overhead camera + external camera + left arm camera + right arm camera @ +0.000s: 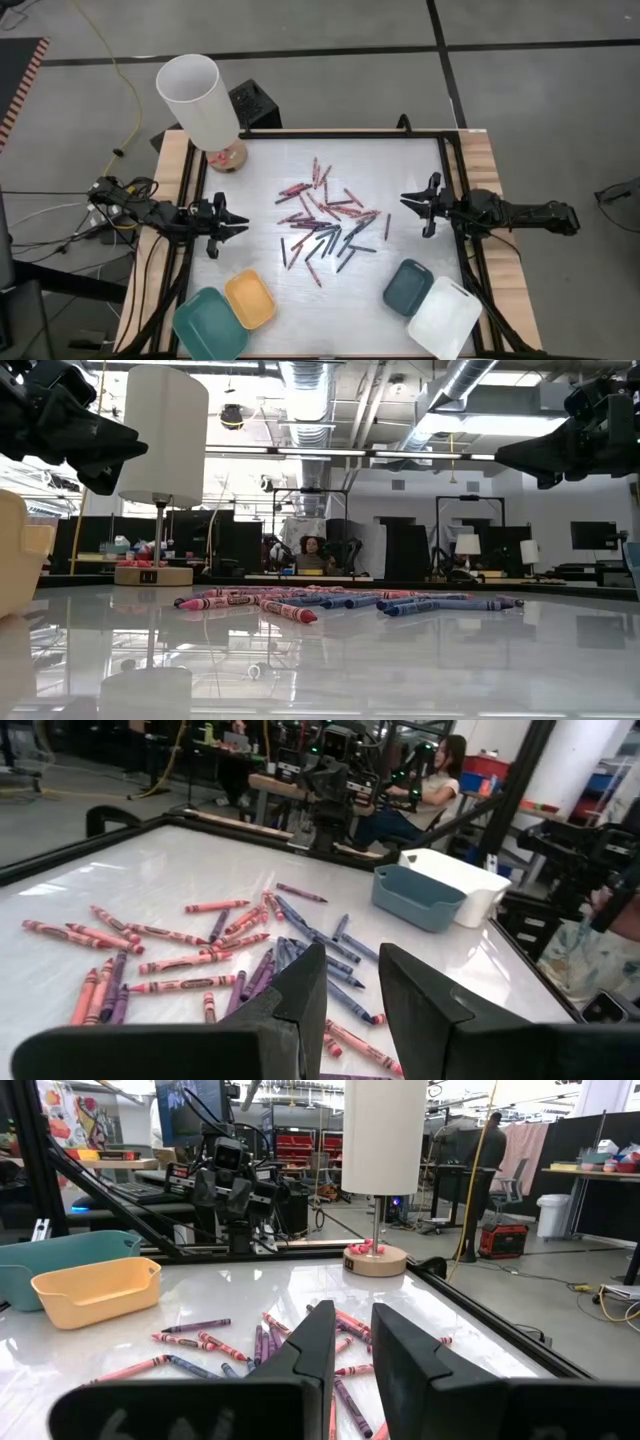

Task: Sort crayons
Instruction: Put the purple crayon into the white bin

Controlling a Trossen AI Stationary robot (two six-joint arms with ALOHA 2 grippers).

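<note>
Several crayons (325, 220), red, pink, purple and dark blue, lie loosely scattered flat on the white tabletop at its middle. They also show in the low view (330, 602) and in both wrist views (230, 955) (250, 1345). My left gripper (222, 222) hovers level above the table's left edge, pointing toward the pile. Its fingers (352, 965) stand a little apart with nothing between them. My right gripper (418, 205) hovers level at the right edge, facing the pile. Its fingers (352, 1315) are likewise a little apart and empty.
A teal tray (208, 322) and a yellow tray (250, 298) sit at the near left. A dark-blue tray (408, 285) and a white tray (445, 318) sit at the near right. A white-shaded lamp (195, 100) stands at the far left corner. A person (312, 550) sits in the room beyond the table.
</note>
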